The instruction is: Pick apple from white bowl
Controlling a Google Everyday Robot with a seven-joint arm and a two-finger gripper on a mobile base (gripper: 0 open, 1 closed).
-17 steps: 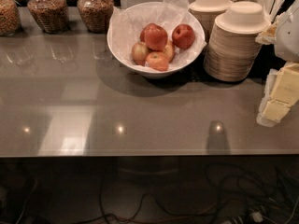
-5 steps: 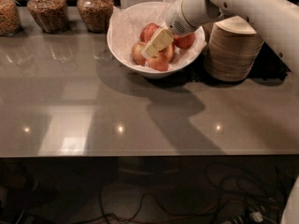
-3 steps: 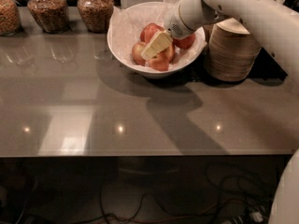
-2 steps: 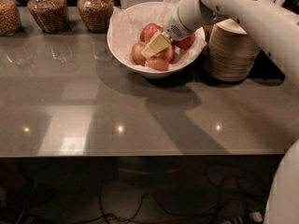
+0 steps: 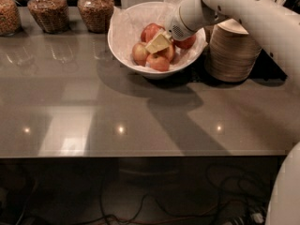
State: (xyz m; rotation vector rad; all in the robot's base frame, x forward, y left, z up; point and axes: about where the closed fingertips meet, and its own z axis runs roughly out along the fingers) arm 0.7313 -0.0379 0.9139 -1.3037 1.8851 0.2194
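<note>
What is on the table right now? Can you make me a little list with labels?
table: grey and shiny
white bowl: at the back of the table, lined with white paper
apples: several red ones, in the white bowl
tool: down inside the white bowl, among the apples
jars: three at the back left, with brownish filling
stacked bowls: beige pile, just right of the white bowl

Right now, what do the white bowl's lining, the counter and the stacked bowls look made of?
Lining: matte tissue paper, crinkled. Counter: glossy grey, maybe glass or polished stone; mirrors lights. Stacked bowls: beige, likely paper; thin layered rims. Pincer: among the apples in the white bowl.
</note>
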